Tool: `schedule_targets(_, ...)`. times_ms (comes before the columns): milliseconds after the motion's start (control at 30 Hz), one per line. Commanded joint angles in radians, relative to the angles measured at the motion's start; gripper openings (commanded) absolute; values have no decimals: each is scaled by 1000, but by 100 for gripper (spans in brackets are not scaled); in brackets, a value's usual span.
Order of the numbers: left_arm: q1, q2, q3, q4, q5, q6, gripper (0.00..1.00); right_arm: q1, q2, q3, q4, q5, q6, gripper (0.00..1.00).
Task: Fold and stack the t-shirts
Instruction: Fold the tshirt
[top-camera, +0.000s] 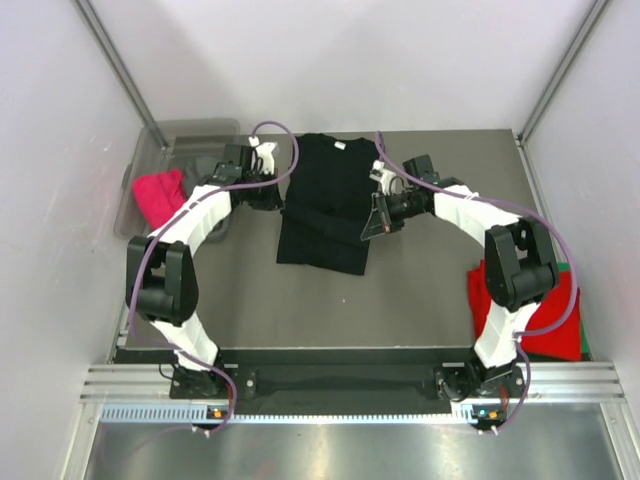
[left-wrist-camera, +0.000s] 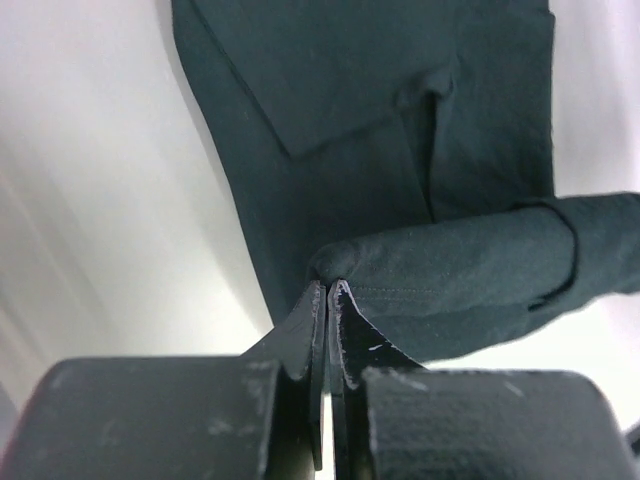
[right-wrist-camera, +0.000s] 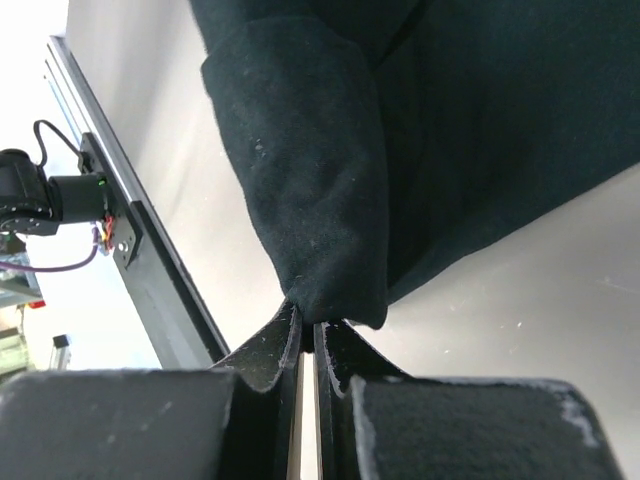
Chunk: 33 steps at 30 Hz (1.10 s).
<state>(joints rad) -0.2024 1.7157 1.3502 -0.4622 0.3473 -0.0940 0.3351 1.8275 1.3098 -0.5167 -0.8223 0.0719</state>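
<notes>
black t-shirt (top-camera: 325, 200) pinched from both sides
left gripper (left-wrist-camera: 327, 292) closed tight on its left edge; right gripper (right-wrist-camera: 308, 322) closed tight on its right edge.

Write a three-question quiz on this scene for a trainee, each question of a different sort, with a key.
1. True or false: the left gripper and the right gripper are each shut on cloth of the black t-shirt.
2. Where does the pink t-shirt lie? A: in the plastic tub at the far left. B: on top of the black t-shirt. C: under the right arm.
3. Fill in: the near-right t-shirt, partly hidden by the right arm, is ____ in colour.
Key: 1 true; 2 A; 3 red.
</notes>
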Motion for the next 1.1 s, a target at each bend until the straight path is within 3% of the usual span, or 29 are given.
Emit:
schedule_targets(0, 4, 33, 56, 125, -42, 42, 0, -14, -4, 46, 4, 2, -35, 0)
schedule_targets(467, 4, 191, 164, 214, -57, 16, 0, -48, 200, 244, -8, 5, -46, 0)
schedule_targets(733, 4, 271, 222, 227, -68, -18, 0, -62, 228, 259, 47, 52, -63, 0)
schedule_targets(767, 4, 272, 228, 226, -88, -23, 5, -64, 230, 266, 50, 52, -63, 12)
schedule_targets(800, 4, 275, 233, 221, -106, -36, 23, -61, 230, 269, 50, 58, -63, 32)
schedule_targets(833, 4, 274, 245, 209, -125, -42, 33, -62, 225, 272, 47, 58, -63, 37)
schedule_targets(867, 4, 268, 250, 195, -143, -49, 36, -62, 219, 275, 46, 61, -64, 44)
schedule_targets(967, 3, 176, 198, 217, -224, -69, 51, -65, 142, 257, 41, 117, -104, 56)
schedule_targets(1033, 3, 78, 137, 247, -266, -72, 69, -70, 58, 211, 35, 138, -97, 56)
schedule_targets(1067, 3, 47, 129, 228, -263, -64, 73, -73, 24, 186, 30, 141, -92, 56)
